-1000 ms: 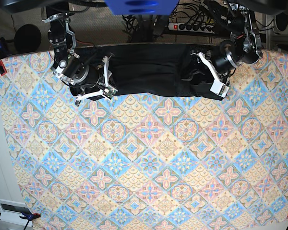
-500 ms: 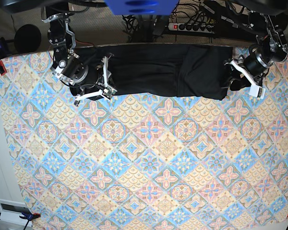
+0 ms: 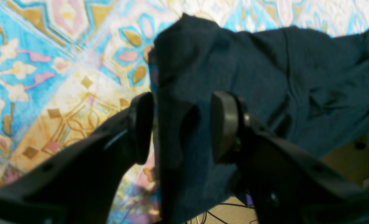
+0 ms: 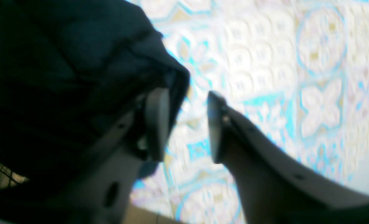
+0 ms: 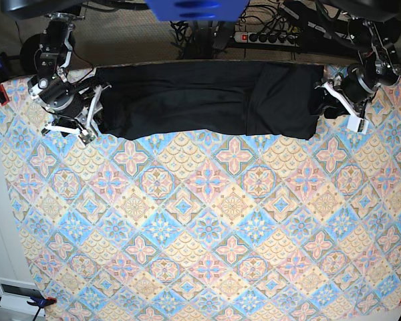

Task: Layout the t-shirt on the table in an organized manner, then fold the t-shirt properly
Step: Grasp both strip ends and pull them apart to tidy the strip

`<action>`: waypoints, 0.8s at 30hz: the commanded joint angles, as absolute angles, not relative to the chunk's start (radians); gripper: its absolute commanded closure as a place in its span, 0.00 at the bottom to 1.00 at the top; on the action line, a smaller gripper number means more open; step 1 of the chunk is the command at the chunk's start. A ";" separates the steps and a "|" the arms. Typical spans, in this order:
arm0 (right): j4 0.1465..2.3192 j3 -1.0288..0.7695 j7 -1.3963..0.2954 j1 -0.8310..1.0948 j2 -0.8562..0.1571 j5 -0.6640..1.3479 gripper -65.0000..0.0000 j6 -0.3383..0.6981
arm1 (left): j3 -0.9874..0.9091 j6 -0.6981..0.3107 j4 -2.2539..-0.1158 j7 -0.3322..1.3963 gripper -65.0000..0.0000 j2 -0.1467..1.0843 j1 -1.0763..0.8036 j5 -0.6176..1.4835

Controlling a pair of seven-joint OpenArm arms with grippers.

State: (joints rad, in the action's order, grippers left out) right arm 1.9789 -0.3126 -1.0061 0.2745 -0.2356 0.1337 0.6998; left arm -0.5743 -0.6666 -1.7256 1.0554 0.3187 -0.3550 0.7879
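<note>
The t-shirt (image 5: 207, 97) lies along the upper edge of the base view as a long, narrow black band, running from the upper left to the upper right of the frame. It rests on the counter (image 5: 207, 227), whose patterned cloth is bare across the middle and lower part of the frame. The band reads as a garment doubled over lengthwise, not yet a compact fold.

The left gripper (image 3: 179, 127) stands at the upper right of the base view, at the garment's end. In the left wrist view, its two pads (image 3: 142, 127) sit apart with a strip of black fabric running between them. The left pad shows a sliver of gap to the cloth. Contact at the right pad cannot be confirmed, so whether this gripper holds the fabric cannot be told.

The right gripper (image 4: 184, 124) stands at the upper left of the base view, at the opposite end. In the right wrist view, its jaws are spread with mostly the patterned counter visible between them. The fabric edge shows on the inner side of the left finger (image 4: 156, 124), but nothing is held.

Placement at opposite ends suits a stretch-and-flatten action: tension from both ends would pull wrinkles out of the band. With the right gripper holding nothing, the judgement is that the flattening step at that end is finished and further folds are pending.
</note>
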 commanded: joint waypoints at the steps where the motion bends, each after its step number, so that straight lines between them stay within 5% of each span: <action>1: 1.985 -0.344 -0.993 0.265 -0.251 0.183 0.58 0.698 | -0.581 -0.671 -1.739 1.040 0.56 0.332 -0.341 0.806; 6: 1.870 -0.452 -1.116 0.231 -0.271 0.427 0.49 0.698 | -0.581 -0.671 -1.736 1.040 0.56 0.332 -0.321 0.806; 24: 1.589 -0.479 -1.155 0.199 -0.271 0.722 0.49 0.698 | -0.581 -0.671 -1.736 1.040 0.56 0.331 -0.320 0.806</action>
